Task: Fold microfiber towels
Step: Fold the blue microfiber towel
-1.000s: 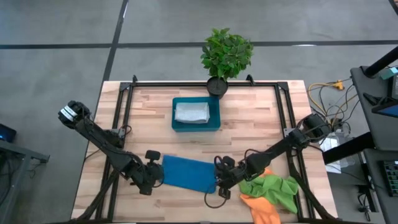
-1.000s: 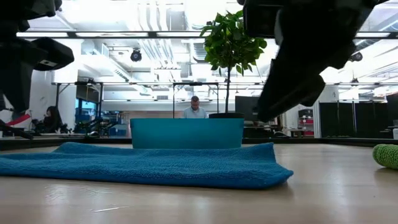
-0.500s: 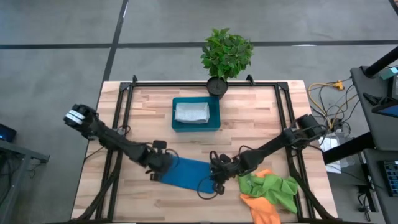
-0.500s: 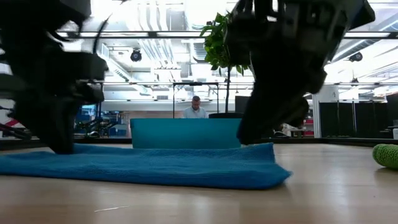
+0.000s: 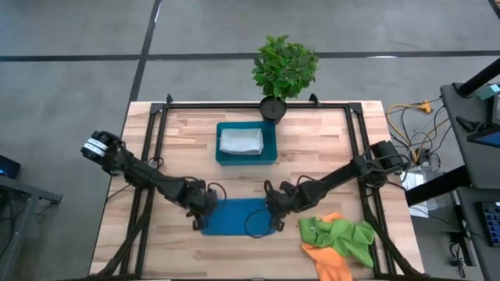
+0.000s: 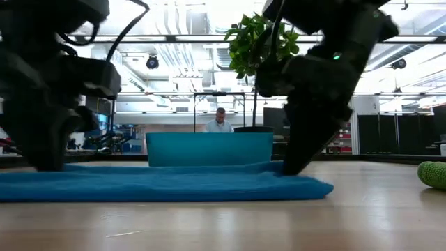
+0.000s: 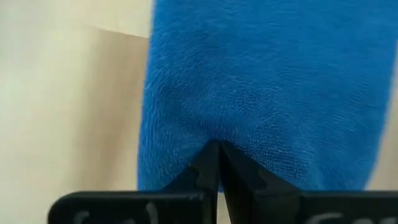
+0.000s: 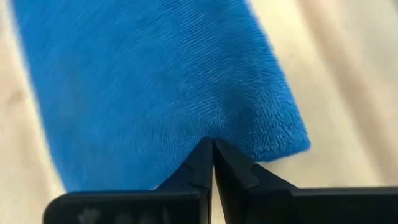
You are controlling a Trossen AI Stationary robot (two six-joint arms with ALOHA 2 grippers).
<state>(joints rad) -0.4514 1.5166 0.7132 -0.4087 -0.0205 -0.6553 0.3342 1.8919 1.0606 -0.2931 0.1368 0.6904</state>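
The bright blue microfiber towel [image 5: 237, 218] lies flat on the wooden table, near its front edge. My left gripper [image 5: 208, 204] is shut on the towel's far left corner. My right gripper [image 5: 272, 211] is shut on its far right corner. A grey-white towel [image 5: 241, 140] lies folded in the blue tray [image 5: 220, 153]. The lime green towel [image 5: 341, 236] lies crumpled at the front right, partly over the orange one [image 5: 328, 263]. My left gripper pinches a small pucker of the blue towel [image 7: 214, 132] between its two fingers, near the far left corner. The fingers slant steeply down from the table's left. The towel rests flat on the table [image 6: 104, 187]. My right gripper pinches a small pucker of the blue towel [image 8: 216, 127] between its two fingers, close to the far right corner [image 8: 292, 140]. The fingers slant steeply down from the table's right. The cloth lies on the table around them.
A potted plant [image 5: 284, 69] stands at the far edge behind the tray. A black frame rail [image 5: 156, 133] runs along the table's sides. Bare wood lies between tray and blue towel. A person [image 6: 219, 122] sits in the room beyond.
My left gripper has gone down and toward the table's right and far edge onto the blue towel's far left corner, rolling as it went, and has shut on it. My right gripper has gone down and toward the far edge onto the far right corner and has shut too.
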